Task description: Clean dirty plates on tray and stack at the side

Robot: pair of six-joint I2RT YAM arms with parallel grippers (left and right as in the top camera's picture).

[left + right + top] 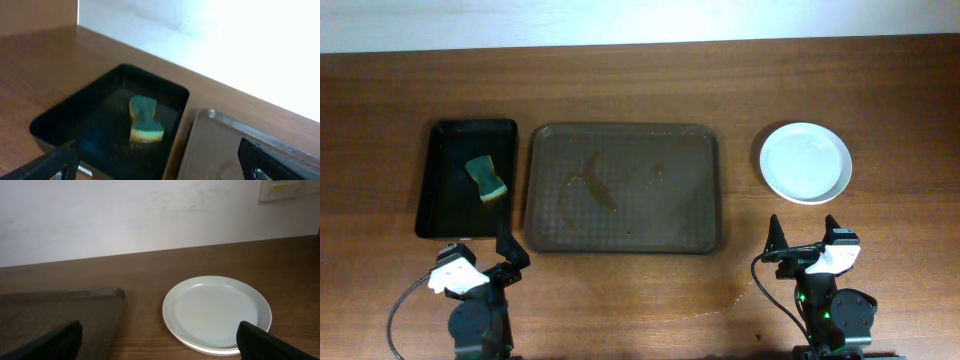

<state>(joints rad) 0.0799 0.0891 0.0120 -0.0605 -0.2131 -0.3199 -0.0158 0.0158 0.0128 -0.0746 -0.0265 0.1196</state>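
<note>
Hanging wide and empty, left tool point(475, 243) and right tool point(804, 225) look nearly finished: plates point(806, 162) stacked at right, tray point(690, 160) smeared, only that left to wipe.

Dark brown wood-grain table point(640, 90), matte, fills the overhead view up to a pale strip at the far edge. Plain white wall point(125, 220) right behind it, faint scuffs. Small beige panel point(288, 189) on the wall, cropped, text unreadable. Left wrist view: wall blown out bright; light is even elsewhere.
</note>
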